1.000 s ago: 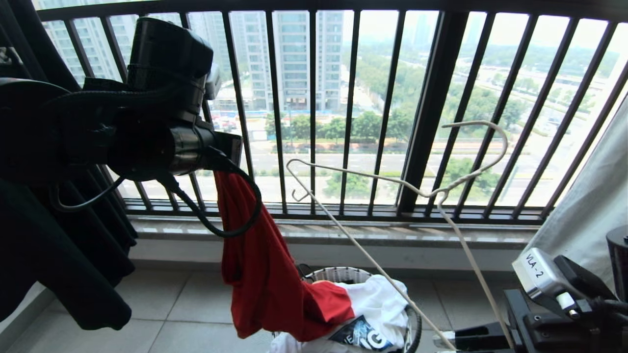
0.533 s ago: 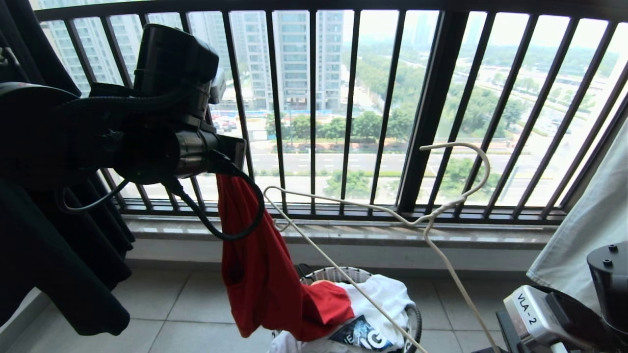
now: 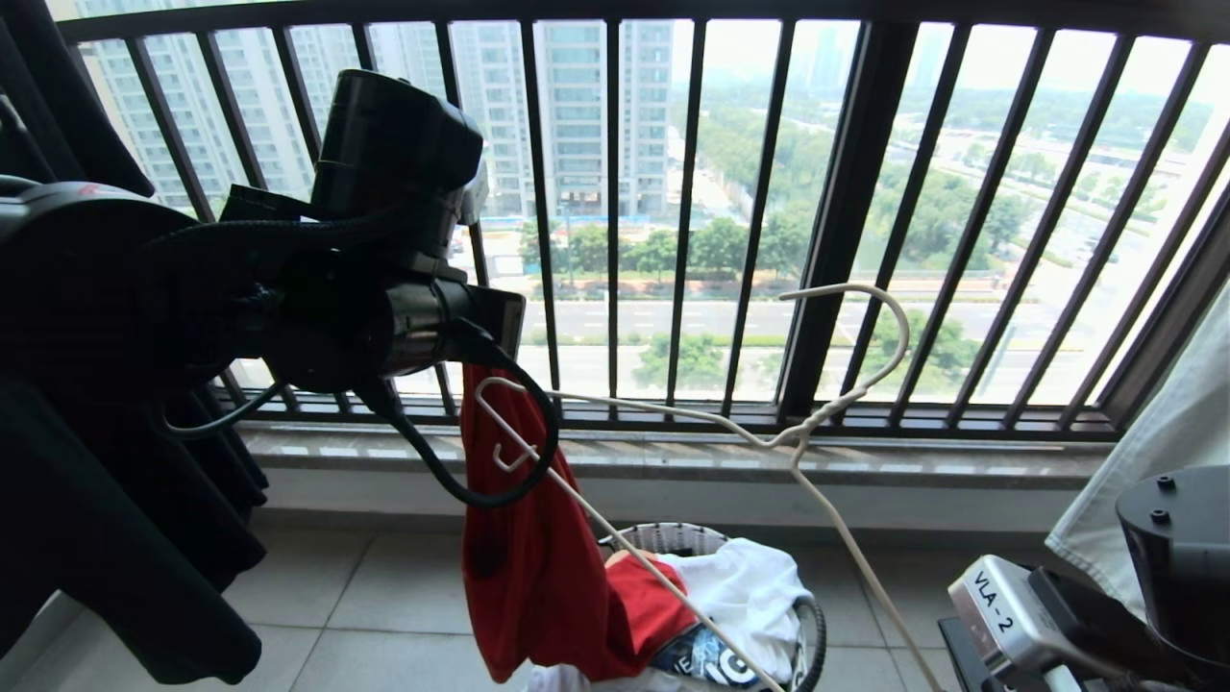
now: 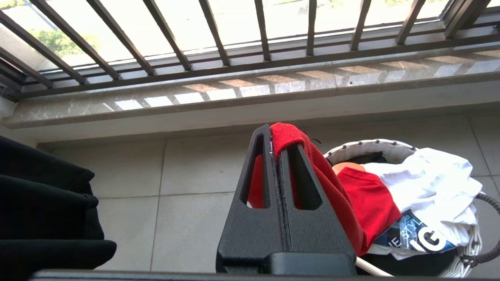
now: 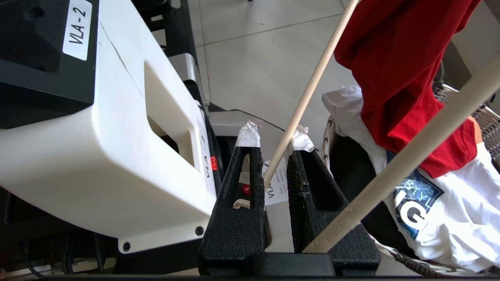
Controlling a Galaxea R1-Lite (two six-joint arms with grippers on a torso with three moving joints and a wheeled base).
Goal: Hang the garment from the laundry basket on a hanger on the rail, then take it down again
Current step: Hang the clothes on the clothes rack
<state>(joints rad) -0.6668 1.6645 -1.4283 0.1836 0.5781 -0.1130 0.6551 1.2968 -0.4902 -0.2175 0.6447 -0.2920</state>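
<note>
Head view: tiled floor, dark railing.

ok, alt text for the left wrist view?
The left gripper is shut on a fold of the red T-shirt, which drapes down into the laundry basket beside a white printed garment. Behind are floor tiles, a stone ledge and a dark barred railing.

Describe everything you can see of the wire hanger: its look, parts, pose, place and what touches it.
The hanger is thin, whitish and looks like coated wire, with a curved top hook, a twisted neck and a small hook at its shoulder end. It is held tilted in the air before the dark railing, above the laundry basket. The right gripper is shut on its lower bar. Its left shoulder end overlaps the red garment hanging from the left gripper.
</note>
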